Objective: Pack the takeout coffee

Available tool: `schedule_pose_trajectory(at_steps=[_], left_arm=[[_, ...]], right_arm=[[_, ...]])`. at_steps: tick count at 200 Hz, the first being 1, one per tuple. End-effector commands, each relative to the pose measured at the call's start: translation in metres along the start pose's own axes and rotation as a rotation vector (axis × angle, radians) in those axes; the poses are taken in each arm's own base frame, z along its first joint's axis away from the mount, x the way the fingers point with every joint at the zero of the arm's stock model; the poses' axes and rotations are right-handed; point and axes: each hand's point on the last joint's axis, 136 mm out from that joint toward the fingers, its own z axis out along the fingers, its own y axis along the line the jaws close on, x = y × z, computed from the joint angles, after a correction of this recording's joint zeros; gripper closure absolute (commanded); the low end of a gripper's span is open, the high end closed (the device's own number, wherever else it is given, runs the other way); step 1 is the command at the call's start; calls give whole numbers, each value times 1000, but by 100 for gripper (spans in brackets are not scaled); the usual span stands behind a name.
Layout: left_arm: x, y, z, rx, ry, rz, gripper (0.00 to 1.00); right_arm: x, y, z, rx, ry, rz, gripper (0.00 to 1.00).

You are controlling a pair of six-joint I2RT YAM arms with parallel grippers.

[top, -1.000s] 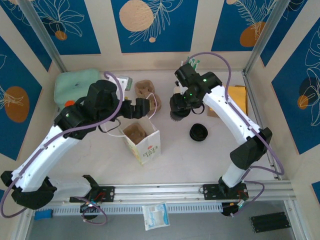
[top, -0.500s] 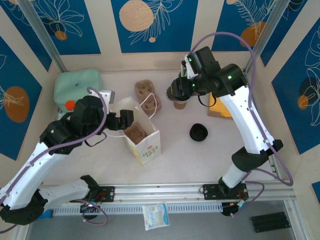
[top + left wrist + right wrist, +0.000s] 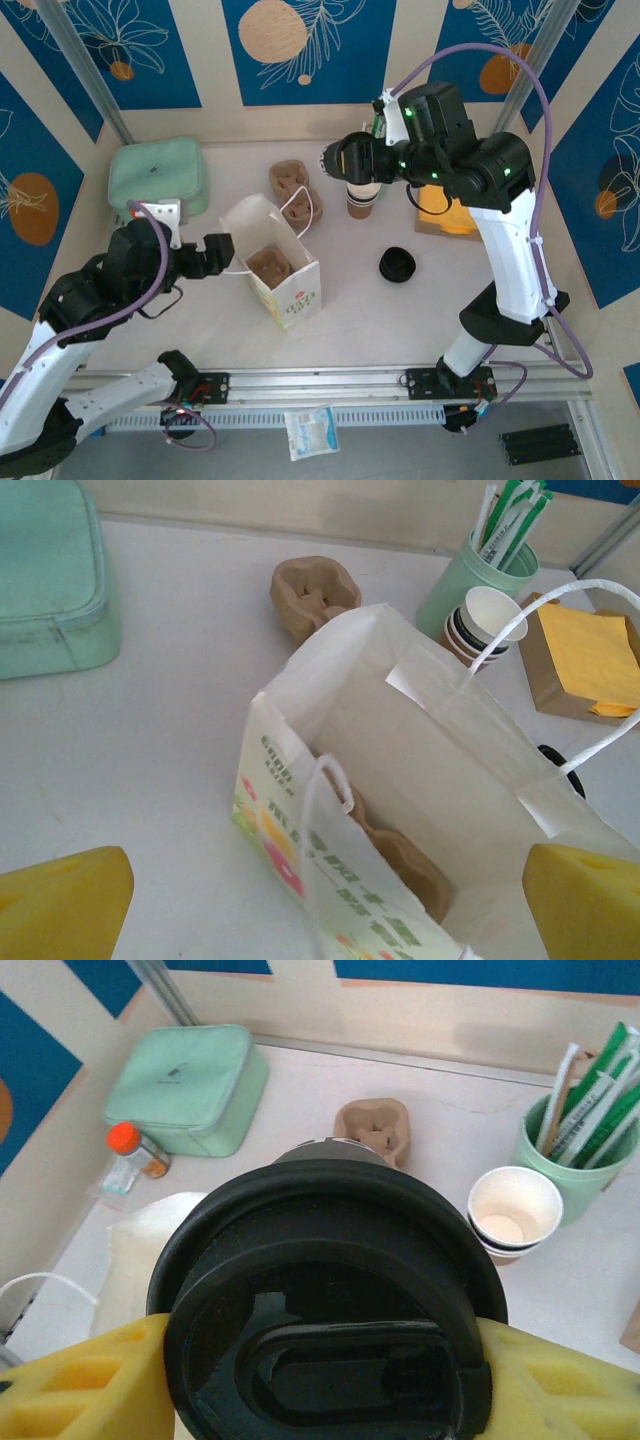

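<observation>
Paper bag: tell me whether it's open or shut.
Open. The paper bag stands upright with its mouth spread wide; a brown cup carrier shows at its bottom.

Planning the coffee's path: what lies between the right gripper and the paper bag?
In the top view, brown pulp cup carriers lie between the right gripper, holding the lidded coffee, and the open paper bag.

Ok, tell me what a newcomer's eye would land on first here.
The takeout coffee, black-lidded and looming close, is clamped in the right gripper over the far side of the table. Next comes the white paper bag, standing open mid-table with a brown carrier inside it. The left gripper waits open just beside it.
</observation>
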Motion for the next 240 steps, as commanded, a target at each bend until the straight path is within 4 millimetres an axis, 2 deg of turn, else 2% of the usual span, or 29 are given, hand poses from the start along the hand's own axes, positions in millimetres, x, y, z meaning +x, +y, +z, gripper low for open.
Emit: schedule_pose_trajectory(at_steps=[1, 22, 73, 116, 194, 219, 240], left_arm=[[7, 13, 2, -59, 19, -11, 1], [12, 13, 4, -57, 29, -13, 1], [17, 12, 12, -54, 39, -9, 1], [19, 9, 18, -49, 44, 4, 1], [22, 2, 33, -28, 40, 14, 24], [22, 1, 34, -19, 35, 18, 34], [21, -1, 33, -4, 32, 20, 48]], right_arm=[[-4, 18, -5, -56, -25, -6, 38], [0, 37, -5, -102, -18, -28, 38], [27, 83, 20, -162, 72, -104, 38], [52, 105, 47, -157, 168, -151, 38], [91, 115, 85, -70, 306, -226, 38], [99, 118, 94, -61, 334, -236, 38], [105, 121, 101, -57, 359, -241, 38]])
